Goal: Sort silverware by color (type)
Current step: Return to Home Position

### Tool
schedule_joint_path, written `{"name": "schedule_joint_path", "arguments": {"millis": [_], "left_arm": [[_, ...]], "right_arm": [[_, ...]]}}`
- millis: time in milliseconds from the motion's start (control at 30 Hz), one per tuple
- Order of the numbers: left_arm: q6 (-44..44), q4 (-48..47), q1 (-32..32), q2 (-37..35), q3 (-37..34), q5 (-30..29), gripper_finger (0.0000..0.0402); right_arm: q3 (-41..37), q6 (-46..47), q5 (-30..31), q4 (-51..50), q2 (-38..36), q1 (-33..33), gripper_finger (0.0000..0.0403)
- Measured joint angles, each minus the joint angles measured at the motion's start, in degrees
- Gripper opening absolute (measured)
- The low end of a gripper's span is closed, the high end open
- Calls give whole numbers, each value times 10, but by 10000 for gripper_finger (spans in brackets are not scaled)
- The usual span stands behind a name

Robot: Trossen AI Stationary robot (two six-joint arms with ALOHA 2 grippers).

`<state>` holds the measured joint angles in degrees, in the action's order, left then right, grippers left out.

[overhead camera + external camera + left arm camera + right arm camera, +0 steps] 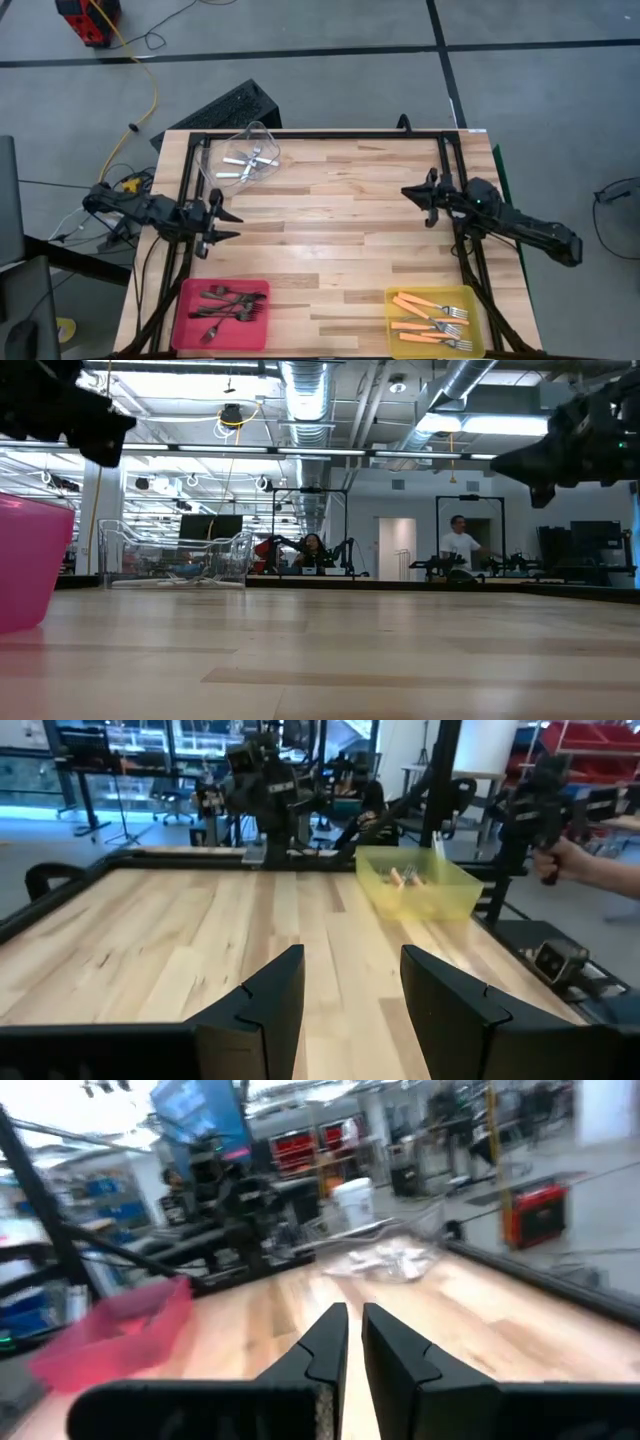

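All forks lie in bins. Dark grey forks (228, 303) rest in the pink bin (182, 318) at the near left. Orange-handled forks (428, 315) lie in the yellow bin (470, 298) at the near right, and silver forks (247, 161) in the clear bin (262, 131) at the far left. My left gripper (228, 222) hovers open above the left edge of the table, its fingers apart in the left wrist view (350, 975). My right gripper (408, 194) hangs shut over the right side (353, 1328). Neither touches anything.
Bare wooden tabletop (340, 230) stretches between the two arms. A black frame rail (320, 135) runs along the far edge and down both sides. A person's hand (590, 870) shows beyond the table's right side in the left wrist view. People sit in the room behind.
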<state>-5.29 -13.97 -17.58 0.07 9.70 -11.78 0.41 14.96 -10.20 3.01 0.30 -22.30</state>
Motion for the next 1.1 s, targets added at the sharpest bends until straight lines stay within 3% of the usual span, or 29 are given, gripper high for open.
{"name": "schedule_joint_path", "arguments": {"millis": [133,300,533,667,1100], "left_arm": [[-5,53,0,0,-53,-1,151],[-2,73,1,-1,-61,17,151],[25,78,1,2,-60,-94,151],[-28,78,1,2,-60,-157,151],[58,86,1,3,-59,-164,151]], "right_arm": [[0,-37,24,0,14,9,60],[0,-58,26,0,8,24,60],[0,-50,27,0,8,33,60],[-1,-51,27,0,8,33,60],[-1,-61,27,0,8,31,60]]}}
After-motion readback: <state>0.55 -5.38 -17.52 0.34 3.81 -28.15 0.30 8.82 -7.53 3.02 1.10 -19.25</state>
